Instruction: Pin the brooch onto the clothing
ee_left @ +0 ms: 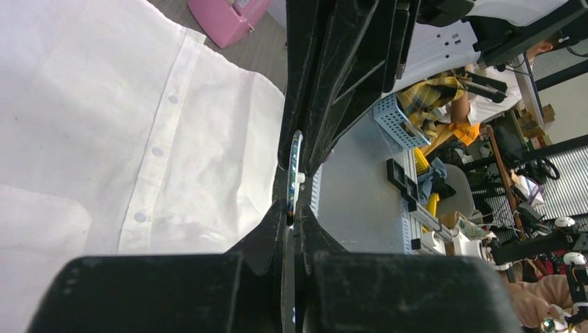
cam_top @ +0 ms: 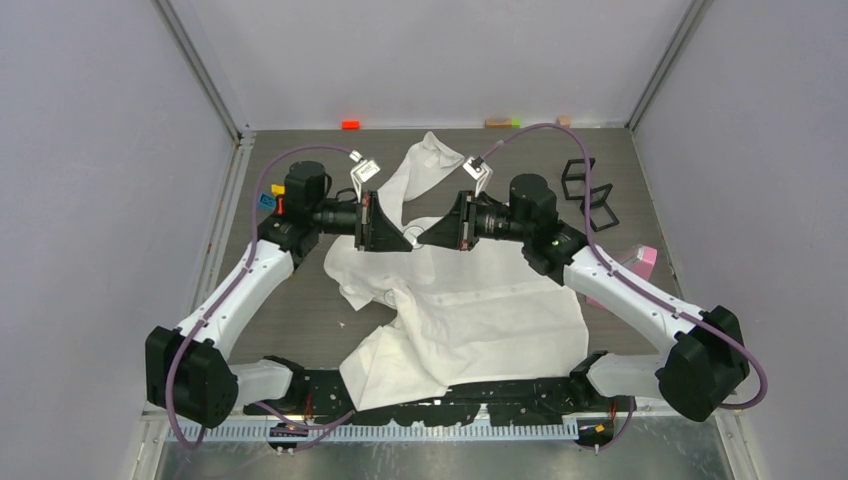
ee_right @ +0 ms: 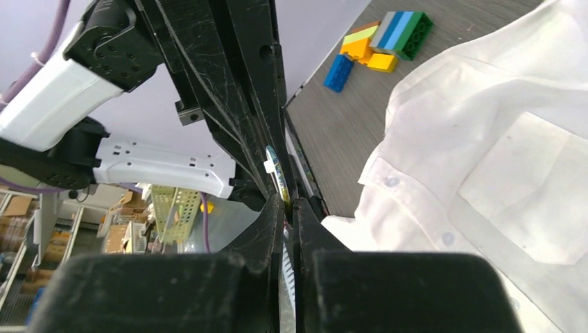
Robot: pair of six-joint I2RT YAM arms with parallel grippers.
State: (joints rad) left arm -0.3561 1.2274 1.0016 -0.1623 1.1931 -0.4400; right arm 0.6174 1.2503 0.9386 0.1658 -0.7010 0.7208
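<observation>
Above the spread white shirt (cam_top: 480, 310), the left gripper (cam_top: 408, 243) and right gripper (cam_top: 426, 238) meet tip to tip. Both clamp the thin brooch (ee_left: 295, 163) edge-on, apparently so one steadies it while the other works its pin.

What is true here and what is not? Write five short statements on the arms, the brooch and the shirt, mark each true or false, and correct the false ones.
1. The left gripper and right gripper meet tip to tip above the shirt. True.
2. The brooch lies on the chest pocket. False: both sets of jaws hold it in the air, off the pocket.
3. A pink box sits on the table to the right of the shirt. True.
4. The right gripper's jaws are wide open. False: they are shut on the brooch.
5. The shirt is folded into a neat square. False: it lies spread out and rumpled.
</observation>
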